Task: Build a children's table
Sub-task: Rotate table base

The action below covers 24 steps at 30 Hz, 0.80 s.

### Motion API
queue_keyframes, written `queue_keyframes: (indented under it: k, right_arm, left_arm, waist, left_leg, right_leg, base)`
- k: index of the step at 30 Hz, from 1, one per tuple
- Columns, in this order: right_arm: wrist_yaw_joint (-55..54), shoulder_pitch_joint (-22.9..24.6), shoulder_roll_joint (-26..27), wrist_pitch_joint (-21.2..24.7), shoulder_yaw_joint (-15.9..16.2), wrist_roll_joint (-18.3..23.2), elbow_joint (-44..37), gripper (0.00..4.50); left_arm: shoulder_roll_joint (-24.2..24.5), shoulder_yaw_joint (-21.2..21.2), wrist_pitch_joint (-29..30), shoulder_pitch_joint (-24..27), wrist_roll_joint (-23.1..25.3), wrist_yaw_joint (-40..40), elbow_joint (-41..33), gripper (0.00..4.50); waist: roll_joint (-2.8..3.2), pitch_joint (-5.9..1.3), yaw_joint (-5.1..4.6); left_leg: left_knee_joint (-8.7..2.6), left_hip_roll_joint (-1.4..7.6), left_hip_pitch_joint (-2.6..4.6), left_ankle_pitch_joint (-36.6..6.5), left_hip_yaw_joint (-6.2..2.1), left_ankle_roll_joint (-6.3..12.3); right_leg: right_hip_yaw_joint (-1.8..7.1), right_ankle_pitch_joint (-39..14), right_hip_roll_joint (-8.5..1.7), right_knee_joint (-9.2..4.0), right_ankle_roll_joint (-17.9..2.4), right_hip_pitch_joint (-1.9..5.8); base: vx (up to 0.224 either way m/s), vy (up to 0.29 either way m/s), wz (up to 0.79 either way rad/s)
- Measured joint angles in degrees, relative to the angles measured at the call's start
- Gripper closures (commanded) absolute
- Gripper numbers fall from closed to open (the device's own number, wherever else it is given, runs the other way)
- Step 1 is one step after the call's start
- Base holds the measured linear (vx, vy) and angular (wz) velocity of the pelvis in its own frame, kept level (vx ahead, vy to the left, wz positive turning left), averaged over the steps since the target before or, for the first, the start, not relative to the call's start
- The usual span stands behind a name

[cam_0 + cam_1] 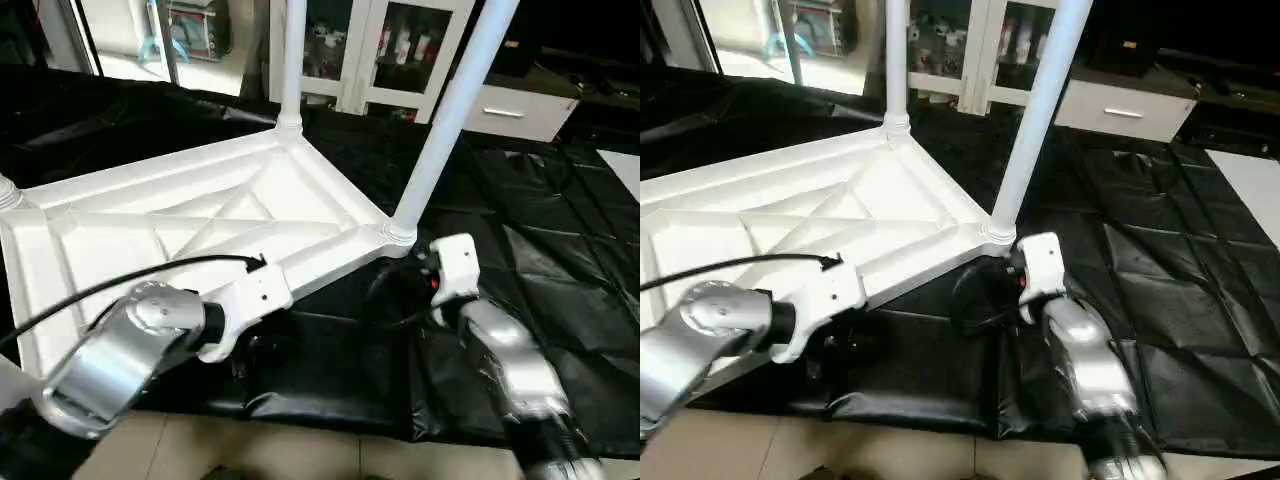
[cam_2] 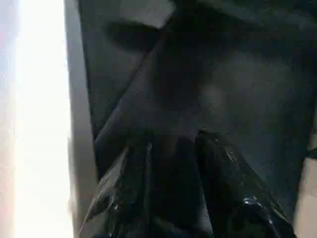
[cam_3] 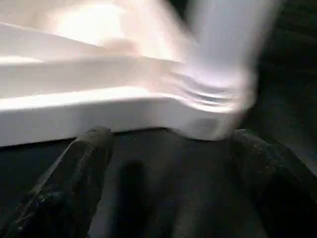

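The children's table lies upside down on a black mat, its white top (image 1: 150, 215) showing the X-ribbed underside. One white leg (image 1: 291, 60) stands in the far corner socket. Another leg (image 1: 452, 110) stands in the near right socket (image 1: 400, 233). A third leg's base (image 1: 6, 192) shows at the left edge. My right gripper (image 3: 171, 135) is open, wide apart, just in front of that near right socket (image 3: 213, 114), with nothing between its fingers. My left gripper (image 2: 173, 136) is low over the mat beside the top's front edge (image 1: 330, 265), its fingers (image 2: 218, 168) a little apart around nothing.
The black quilted mat (image 1: 560, 250) spreads to the right and back. Pale floor tiles (image 1: 300, 455) begin at its near edge. A white glass-door cabinet (image 1: 400, 50) and a white drawer unit (image 1: 520, 110) stand behind. A black cable (image 1: 130, 275) runs along my left arm.
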Motion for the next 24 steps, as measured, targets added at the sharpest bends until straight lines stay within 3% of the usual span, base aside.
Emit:
queue_keyframes:
  k: [2,4,8,12,15,24]
  right_arm:
    - [5.00,1.43,-1.96,1.76,1.09,2.54,-3.99,0.42]
    - [13.90,6.34,-9.46,4.57,3.50,7.01,-12.81,0.42]
    - [22.44,10.03,-16.38,8.27,3.89,11.99,-21.53,0.42]
    - [25.84,12.29,-18.58,11.16,3.64,14.34,-26.41,0.42]
    - [26.69,13.62,-20.10,12.51,3.82,15.41,-28.99,0.42]
    - [25.23,13.82,-19.38,13.07,4.91,15.19,-29.48,0.42]
  left_arm:
    - [0.15,-0.56,0.12,-0.25,1.27,0.77,1.46,2.89]
    - [0.87,-1.50,-0.35,-0.80,1.92,0.91,2.13,2.89]
    - [1.64,-2.18,-0.36,-1.19,1.86,1.48,3.00,2.89]
    - [0.08,-2.47,-1.18,-1.74,2.37,2.57,4.68,2.89]
    - [-2.26,-2.82,-3.24,-3.31,3.41,4.10,8.30,2.89]
    - [-5.82,-3.47,-10.46,-10.95,6.99,9.24,21.09,2.89]
  waist:
    - [0.01,0.01,-0.16]
    - [0.18,0.09,0.24]
    - [0.22,0.11,0.52]
    - [0.19,0.09,0.78]
    - [0.11,0.03,1.57]
    - [-0.04,-0.06,1.55]
  left_leg:
    - [0.07,0.00,0.02,0.00,-0.10,0.00]
    - [0.07,0.00,0.08,-0.02,-0.21,0.02]
    - [0.03,0.02,0.35,-0.02,-0.27,0.02]
    - [0.03,0.02,0.46,-0.02,-0.32,0.01]
    - [0.04,0.01,0.46,-0.02,-0.38,0.02]
    - [0.12,-0.01,0.38,-0.01,-0.46,0.02]
  right_leg:
    - [0.00,0.07,0.06,0.00,-0.06,0.03]
    - [-0.02,0.04,0.08,-0.13,0.00,0.23]
    - [-0.01,-0.09,0.17,-0.31,0.22,0.50]
    - [-0.01,-0.10,0.18,-0.33,0.25,0.61]
    - [-0.03,-0.11,0.18,-0.36,0.26,0.67]
    - [-0.09,-0.07,0.17,-0.59,0.31,0.68]
  base:
    - [0.000,0.000,0.00]
    - [0.000,0.000,0.00]
    - [0.000,0.000,0.00]
    - [0.000,0.000,0.00]
    - [0.000,0.000,0.00]
    - [0.000,0.000,0.00]
